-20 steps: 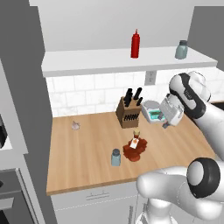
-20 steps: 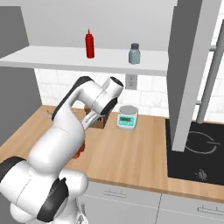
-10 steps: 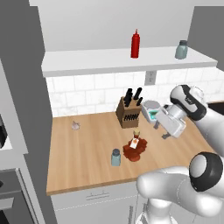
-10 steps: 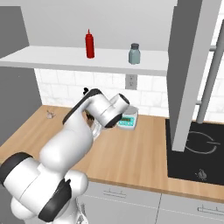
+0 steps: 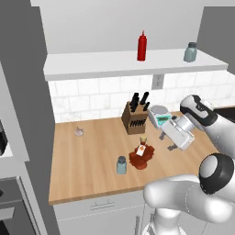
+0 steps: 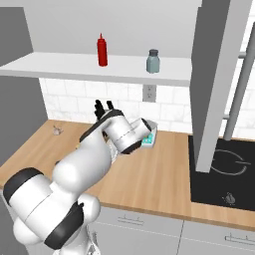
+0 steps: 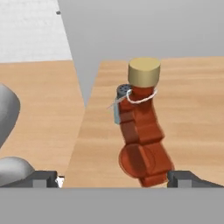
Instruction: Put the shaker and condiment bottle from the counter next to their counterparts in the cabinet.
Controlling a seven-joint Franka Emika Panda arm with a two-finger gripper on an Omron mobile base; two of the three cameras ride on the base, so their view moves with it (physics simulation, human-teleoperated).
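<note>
Partly hidden behind the bottle [image 7: 142, 131] in the hand view, the shaker [image 5: 121, 165] is seen near the worktop's [image 5: 92, 156] front edge. Both are faced by the gripper [image 5: 170, 141], spread apart and empty, nearby.

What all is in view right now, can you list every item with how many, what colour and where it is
condiment bottle: one, dark red-brown with tan top, mid counter, beside the shaker
shaker: one, pale blue-grey with dark cap, front of counter
counter: one, light-brown wood, below the tiled wall
red squeeze bottle: one, bright red, on the cabinet
greenish-grey shaker: one, grey cap, right end of the cabinet
cabinet: one, pale grey, above the counter
knife block: one, brown with black handles, back of counter
kitchen scale: one, grey and teal, right of the block
garlic: one, pale, left of counter
hob: one, black, right of counter
gripper: one, white, above the counter, right of the bottle
</note>
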